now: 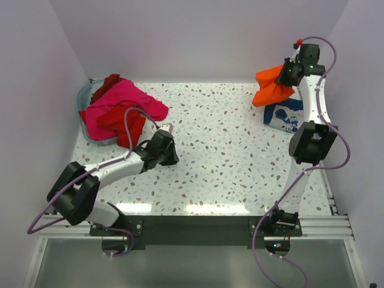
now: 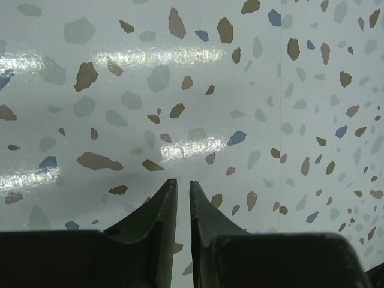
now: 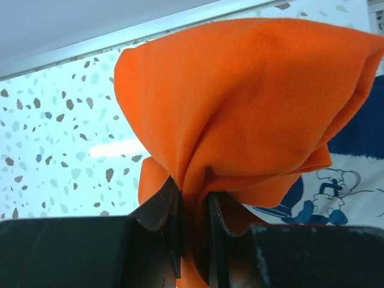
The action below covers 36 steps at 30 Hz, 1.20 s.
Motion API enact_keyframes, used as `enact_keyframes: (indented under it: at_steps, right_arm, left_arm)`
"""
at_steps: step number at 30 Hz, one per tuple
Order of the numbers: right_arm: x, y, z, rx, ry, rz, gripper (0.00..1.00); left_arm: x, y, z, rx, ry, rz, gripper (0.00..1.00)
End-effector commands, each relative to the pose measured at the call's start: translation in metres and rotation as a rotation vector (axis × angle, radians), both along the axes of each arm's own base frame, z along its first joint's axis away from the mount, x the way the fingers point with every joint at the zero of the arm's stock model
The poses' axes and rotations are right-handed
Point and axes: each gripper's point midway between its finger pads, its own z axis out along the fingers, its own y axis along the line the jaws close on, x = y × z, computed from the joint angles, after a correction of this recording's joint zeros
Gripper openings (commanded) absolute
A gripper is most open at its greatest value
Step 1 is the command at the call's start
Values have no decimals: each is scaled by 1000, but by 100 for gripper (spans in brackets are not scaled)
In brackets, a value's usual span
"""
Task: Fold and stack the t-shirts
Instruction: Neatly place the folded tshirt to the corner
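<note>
Overhead, right side: my right tool [image 1: 283,75] is clamped on the orange shirt [image 1: 270,90] and holds it bunched in the air over the far right corner, probably to stack it on the navy shirt.
Overhead, beneath it: the navy shirt [image 1: 283,115] with white print lies on the counter [image 1: 228,150], partly under the orange one.
Overhead, left side: the pink shirt [image 1: 123,99] and a red shirt [image 1: 123,123] lie heaped in a basket [image 1: 84,93] at the far left corner, spilling over its rim, waiting their turn by my judgement.
Overhead, left arm: my left tool [image 1: 168,129] hangs low near the heap.
Left wrist: the jaws stand almost together with a thin slit between, and nothing is in them; below is only bare speckled surface.
Right wrist: orange cloth is pinched between the jaws and balloons above them; the navy print shows just beside it.
Surface: glossy pale terrazzo with brown and blue flecks, throwing back bright streaks of light.
Room: plain pale walls [image 1: 198,36] close in on three sides.
</note>
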Motion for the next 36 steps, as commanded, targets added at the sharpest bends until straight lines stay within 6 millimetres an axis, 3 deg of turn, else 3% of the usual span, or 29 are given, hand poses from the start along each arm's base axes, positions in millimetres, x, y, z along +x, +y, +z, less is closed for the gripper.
enact_keyframes:
  at_steps: [1,13,21,22,23,24,25,26,27,28,33,34,35,36]
  right_arm:
    - [9,-12,30,0,-95,25,0]
    - [16,-51,9,-78,-75,2,0]
    - [14,-82,7,-171,-62,-73,2]
    - [13,-86,8,-187,-61,-90,7]
    - [11,-89,5,-199,-47,-108,22]
    - [9,-93,6,-212,-44,-128,58]
    - [4,-99,17,-237,-59,-155,65]
    - [-3,-100,7,-244,-34,-167,71]
    - [-2,-103,13,-259,-61,-183,88]
    - [-13,-106,15,-281,-55,-203,98]
    - [-41,-117,36,-349,-78,-280,99]
    - [-48,-115,29,-348,-61,-285,99]
    - [-56,-114,45,-350,-90,-296,99]
    - [-60,-112,46,-338,-93,-303,99]
  left_arm:
    - [3,6,-5,20,-1,34,19]
    - [0,10,-14,44,24,46,19]
    - [2,9,-16,58,34,42,19]
    - [3,8,-16,57,36,42,19]
    - [2,8,-16,59,37,41,20]
    - [2,9,-15,61,36,39,22]
    - [3,8,-13,58,32,39,26]
    - [3,9,-12,64,30,40,28]
    - [5,9,-8,62,21,39,31]
    - [6,8,-5,60,15,39,37]
    - [8,14,17,65,-26,51,52]
    - [8,15,20,66,-33,52,53]
    - [7,17,23,74,-36,56,54]
    - [7,18,31,63,-52,60,54]
